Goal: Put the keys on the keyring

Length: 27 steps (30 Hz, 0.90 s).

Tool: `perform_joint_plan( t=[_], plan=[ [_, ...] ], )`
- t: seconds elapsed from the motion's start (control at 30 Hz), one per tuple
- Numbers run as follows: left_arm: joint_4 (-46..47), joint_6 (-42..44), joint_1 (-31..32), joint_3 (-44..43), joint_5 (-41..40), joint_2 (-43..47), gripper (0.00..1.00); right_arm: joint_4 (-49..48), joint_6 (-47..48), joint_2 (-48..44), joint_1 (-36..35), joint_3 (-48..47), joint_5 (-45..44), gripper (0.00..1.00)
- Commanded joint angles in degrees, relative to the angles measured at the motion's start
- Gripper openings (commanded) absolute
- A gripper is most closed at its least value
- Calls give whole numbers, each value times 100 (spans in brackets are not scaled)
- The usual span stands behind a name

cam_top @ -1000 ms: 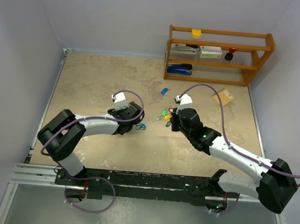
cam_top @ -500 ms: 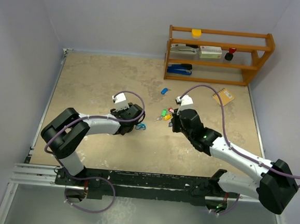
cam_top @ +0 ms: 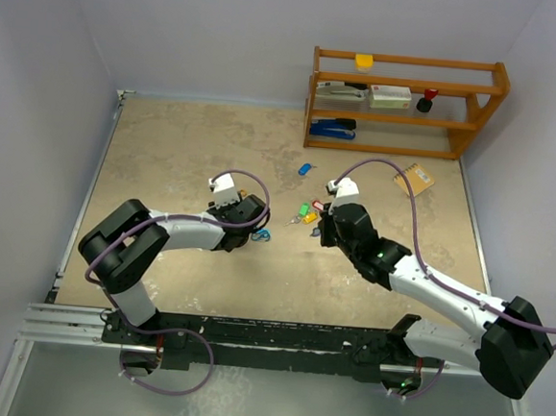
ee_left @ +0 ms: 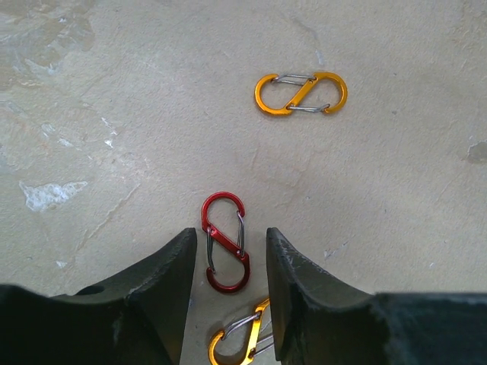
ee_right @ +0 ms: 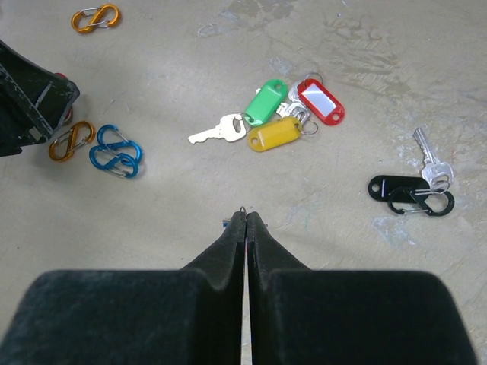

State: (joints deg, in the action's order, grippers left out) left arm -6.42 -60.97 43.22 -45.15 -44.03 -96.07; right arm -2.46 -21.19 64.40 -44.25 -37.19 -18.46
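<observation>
Green (ee_right: 264, 102), yellow (ee_right: 275, 132) and red (ee_right: 320, 101) tagged keys lie bunched ahead of my right gripper (ee_right: 245, 214). A black-tagged key (ee_right: 389, 185) lies to their right with a black clip (ee_right: 421, 201) on it. A blue-tagged key (cam_top: 305, 169) lies farther back. The right gripper is shut; a thin wire loop pokes out of its tips and a sliver of blue shows beside them. My left gripper (ee_left: 230, 236) is down at the table, jaws partly open and straddling a red clip (ee_left: 225, 240) with a gap on each side.
Orange clips (ee_left: 300, 93) (ee_left: 240, 338) lie beyond and under the left jaws. Blue clips (ee_right: 115, 150) lie by the left gripper. A wooden shelf (cam_top: 402, 102) stands at the back right, with a tan card (cam_top: 414, 178) in front of it.
The left jaws have narrowed around the red clip, and the left gripper has shifted slightly. The right arm has stayed still and shut.
</observation>
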Motion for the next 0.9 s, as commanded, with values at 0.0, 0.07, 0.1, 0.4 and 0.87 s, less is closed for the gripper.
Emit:
perform_joint_plan(
  t=[0.0, 0.07, 0.1, 0.4, 0.87],
  plan=[
    [-14, -161, 57, -29, 109, -175, 37, -150, 79, -176, 28, 25, 21, 0],
    [11, -160, 67, -33, 122, -195, 35, -150, 79, -204, 37, 41, 17, 0],
    [9, -157, 74, -38, 130, -206, 35, -150, 79, -215, 34, 51, 18, 0],
    [77, -23, 90, -93, 221, -340, 0, -99, 79, -320, 75, 89, 22, 0],
    [419, 1223, 90, -218, 621, 660, 0, -89, 106, -215, 96, 27, 147, 0]
  ],
)
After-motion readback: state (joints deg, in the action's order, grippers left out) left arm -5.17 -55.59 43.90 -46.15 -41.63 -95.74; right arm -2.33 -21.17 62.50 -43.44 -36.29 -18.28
